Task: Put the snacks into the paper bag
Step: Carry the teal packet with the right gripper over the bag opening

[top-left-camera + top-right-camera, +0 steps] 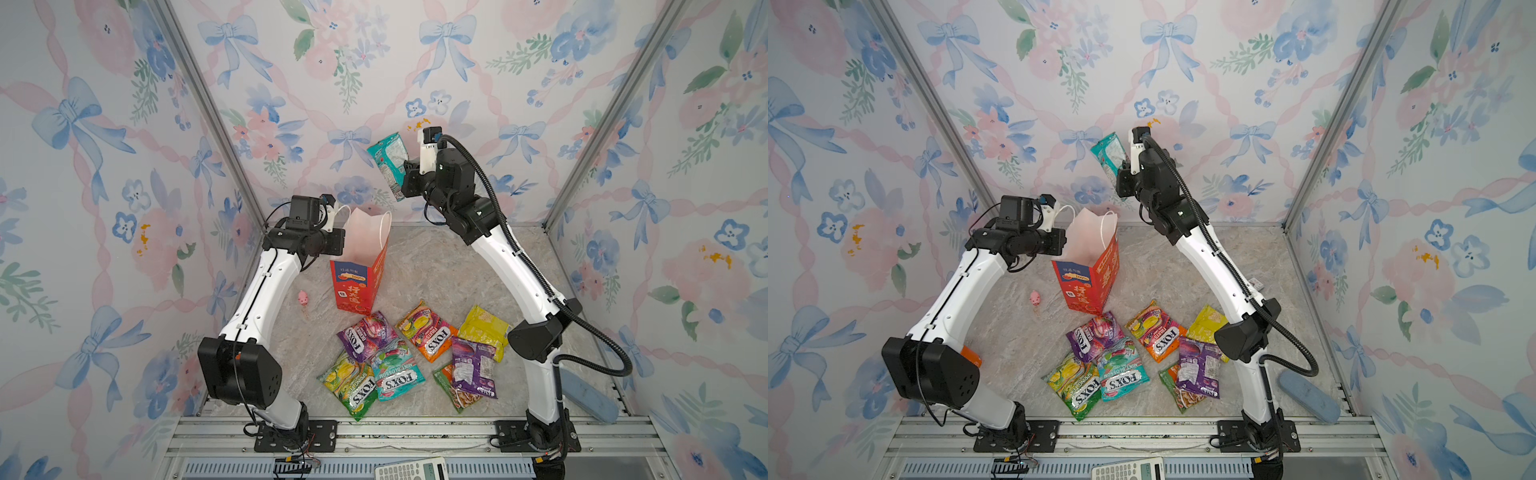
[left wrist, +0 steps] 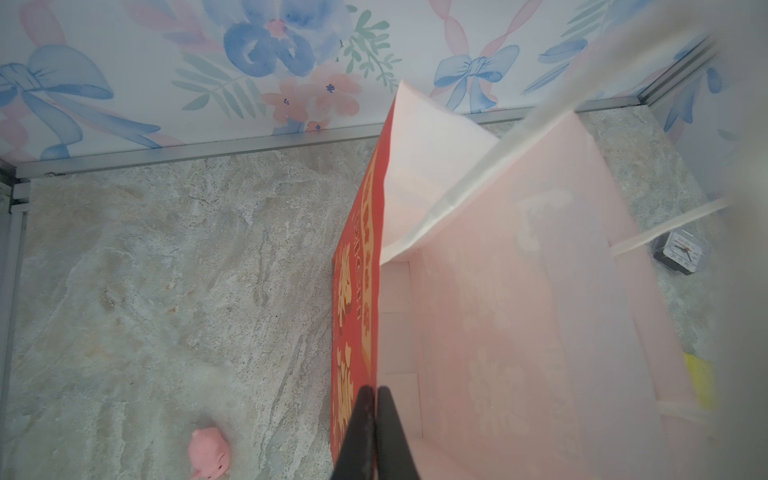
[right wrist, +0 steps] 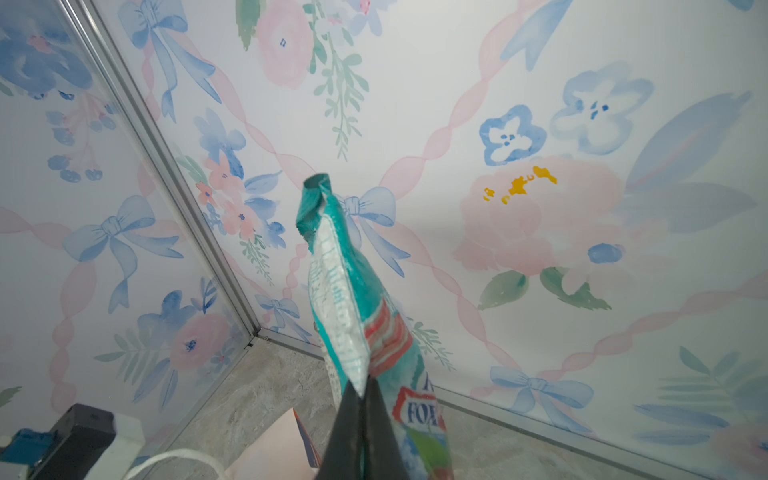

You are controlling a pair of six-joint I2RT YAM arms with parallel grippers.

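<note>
The grey marbled stone-look worktop [image 1: 436, 266] is carrying everything. The tall red paper bag with yellow characters and white cord handles [image 1: 358, 286] is standing upright and open near the middle in both top views. The left hand [image 2: 372, 392] is clenching on its rim, one finger on the red outside and one on the pale lining. The right hand [image 3: 363, 388] is gripping a glossy teal plastic snack packet [image 1: 388, 160] by one edge and holding it in the air, above and right of the bag's mouth. In front of the bag, a loose, overlapping cluster is lying flat:

- purple FOX'S packet [image 1: 365, 334]
- orange FOX'S packet [image 1: 428, 332]
- teal FOX'S packet [image 1: 397, 370]
- green FOX'S packet [image 1: 351, 384]
- yellow packet [image 1: 484, 328]
- purple packet [image 1: 473, 365]
- green-orange packet [image 1: 446, 386]

A blue oblong pad [image 1: 590, 395] is lying beside the right arm's base. A tiny pink toy figure [image 1: 303, 298] is sitting just left of the bag.
</note>
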